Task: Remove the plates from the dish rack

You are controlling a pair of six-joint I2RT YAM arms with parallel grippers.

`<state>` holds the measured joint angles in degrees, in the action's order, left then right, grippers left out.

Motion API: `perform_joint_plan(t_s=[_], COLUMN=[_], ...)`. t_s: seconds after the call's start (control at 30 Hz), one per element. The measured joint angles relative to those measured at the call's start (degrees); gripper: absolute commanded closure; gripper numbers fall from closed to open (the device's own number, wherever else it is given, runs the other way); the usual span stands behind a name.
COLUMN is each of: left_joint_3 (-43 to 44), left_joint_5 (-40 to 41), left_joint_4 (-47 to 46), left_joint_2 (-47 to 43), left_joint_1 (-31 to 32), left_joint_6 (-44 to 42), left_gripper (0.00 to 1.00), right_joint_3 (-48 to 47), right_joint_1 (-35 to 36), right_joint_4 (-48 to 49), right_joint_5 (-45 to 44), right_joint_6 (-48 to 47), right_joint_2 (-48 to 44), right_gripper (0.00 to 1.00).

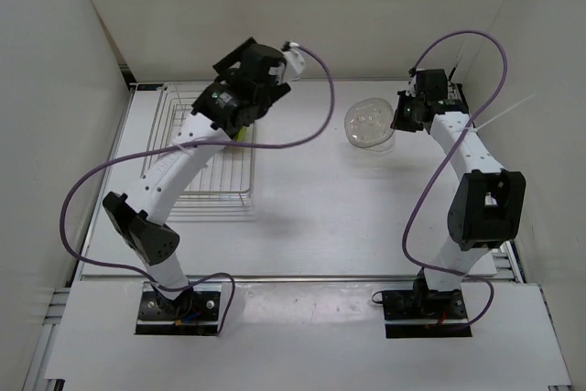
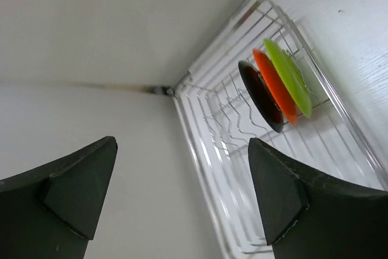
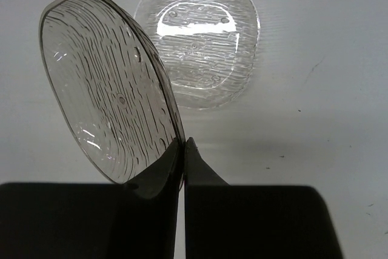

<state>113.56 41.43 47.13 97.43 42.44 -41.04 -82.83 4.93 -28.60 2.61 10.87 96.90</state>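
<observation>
The dish rack [image 2: 212, 144] is a silver wire basket at the table's back left, also in the top view [image 1: 197, 171]. A black plate [image 2: 260, 95], an orange-red plate [image 2: 276, 86] and a lime green plate [image 2: 288, 74] stand upright side by side in it. My left gripper [image 2: 180, 150] is open and empty, hovering over the rack [image 1: 233, 103], apart from the plates. My right gripper [image 3: 183, 144] is shut on the rim of a smoky translucent plate [image 3: 112, 89], held tilted above the table. A clear plate [image 3: 197, 37] lies flat on the table just beyond it, also in the top view [image 1: 369, 123].
White walls enclose the table at the back and both sides; the rack sits close to the back left corner [image 2: 163, 89]. Purple cables [image 1: 311, 125] loop from both arms over the table. The right gripper [image 1: 403, 114] is near the back right wall.
</observation>
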Motion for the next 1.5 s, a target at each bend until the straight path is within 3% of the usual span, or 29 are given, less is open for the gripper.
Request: perform_joint_plan(t_s=[0.2,0.43,0.8,1.5], left_joint_3=[-0.5,-9.11,-5.9,-5.2], left_joint_5=[-9.64,-19.98,-24.79,-25.4], left_joint_4=[6.05,7.37,7.72,8.15], left_joint_2=[0.57,-0.81,-1.95,-4.61], left_joint_1=[-13.18,-19.04,-20.22,-20.22], left_joint_6=[16.15,24.5,27.36,27.54], left_gripper=[0.0,0.0,0.0,0.0], right_joint_3=[-1.68,-2.29,-8.59,-8.9], right_joint_1=[-2.34,-4.52,-4.98,-6.36], right_joint_4=[1.81,1.92,1.99,1.57], right_joint_5=[-0.35,1.01,3.1,3.54], right_joint_6=[3.54,7.23,9.99,13.18], right_joint_2=[5.7,8.94,14.99,17.27], right_gripper=[1.0,1.0,1.0,1.0])
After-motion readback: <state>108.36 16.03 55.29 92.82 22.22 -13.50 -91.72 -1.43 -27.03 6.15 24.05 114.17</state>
